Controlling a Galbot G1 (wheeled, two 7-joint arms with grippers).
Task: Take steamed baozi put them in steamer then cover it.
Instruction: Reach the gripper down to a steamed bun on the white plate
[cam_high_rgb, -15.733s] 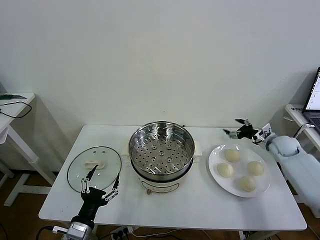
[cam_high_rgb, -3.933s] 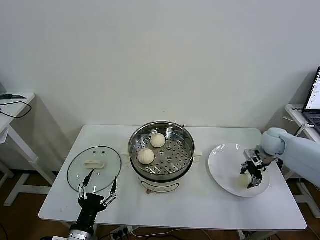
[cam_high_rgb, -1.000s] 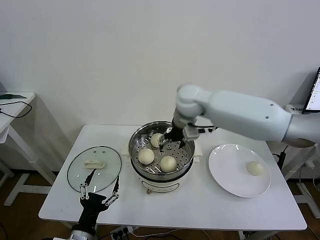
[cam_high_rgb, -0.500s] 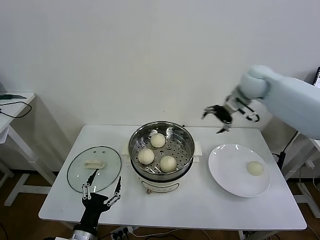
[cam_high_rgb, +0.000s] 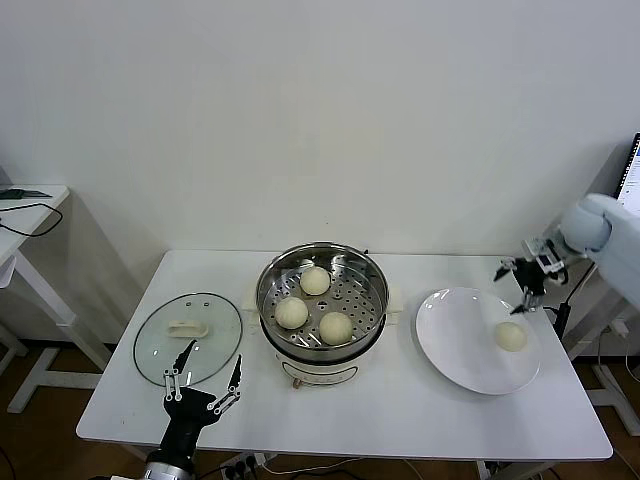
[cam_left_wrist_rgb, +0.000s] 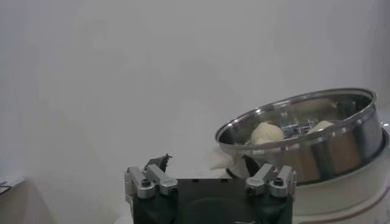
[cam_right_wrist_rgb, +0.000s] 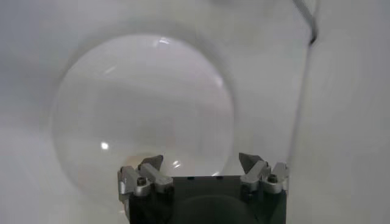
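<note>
The steel steamer (cam_high_rgb: 323, 300) stands mid-table on its cream base and holds three baozi (cam_high_rgb: 315, 280) (cam_high_rgb: 291, 312) (cam_high_rgb: 335, 327) on its perforated tray. The fourth baozi (cam_high_rgb: 511, 336) lies on the white plate (cam_high_rgb: 455, 345) at the right. My right gripper (cam_high_rgb: 523, 275) is open and empty, in the air above the plate's far right edge; the right wrist view shows the plate (cam_right_wrist_rgb: 146, 103) below its jaws. The glass cover (cam_high_rgb: 189, 338) with its cream handle lies flat at the left. My left gripper (cam_high_rgb: 205, 380) is open, raised at the table's front edge by the cover.
The left wrist view shows the steamer (cam_left_wrist_rgb: 311, 140) with two buns in it. A side table (cam_high_rgb: 20, 215) with a cable stands at the far left. A laptop (cam_high_rgb: 630, 190) sits at the far right edge.
My right gripper has left the steamer, empty, and swung right to above the plate's far edge. A third baozi now lies in the steamer. The left arm has stayed put.
</note>
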